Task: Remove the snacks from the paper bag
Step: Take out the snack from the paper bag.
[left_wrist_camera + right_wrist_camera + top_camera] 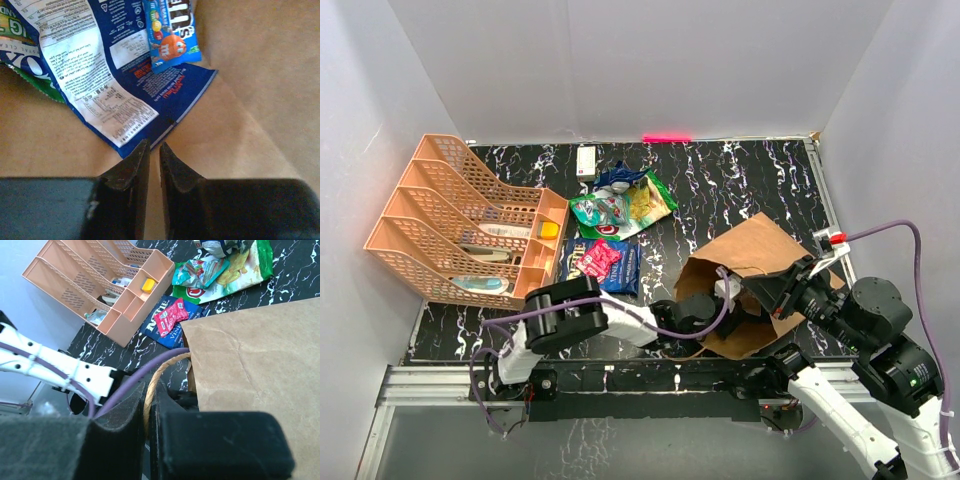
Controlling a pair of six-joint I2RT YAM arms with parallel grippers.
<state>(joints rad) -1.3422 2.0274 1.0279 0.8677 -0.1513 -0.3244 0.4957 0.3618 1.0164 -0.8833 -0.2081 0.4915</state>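
Two black fingers of the left gripper [153, 146] stand drawn almost together, with a thin slit of brown paper showing between them. Their tips sit right at the lower edge of a dark blue packet [172, 90]; whether that edge is actually nipped I cannot tell. The packet lies flat on the inner wall of the paper bag [250, 75], its long axis running away from the fingertips, ahead and slanting to the gripper's left, with one corner pointing off to the right. Farther ahead a small bright-blue sweet packet [170, 40] lies on top of it, and a green-edged packet [37, 82] pokes out from under it on the left. This arm is plainly the nearer one, being inside the bag, and a straight pull back along the fingers looks like the way out. The right gripper [149, 392] is clamped on the bag's twisted loop handle [162, 367], apparently to hold the mouth open. Beyond the bag, close together on the black marbled worktop [720, 190], lie a green chip bag [655, 200], a teal-white pouch [600, 212] and another blue packet [605, 262]. Past them is an orange organiser [470, 220], and white walls close the room.
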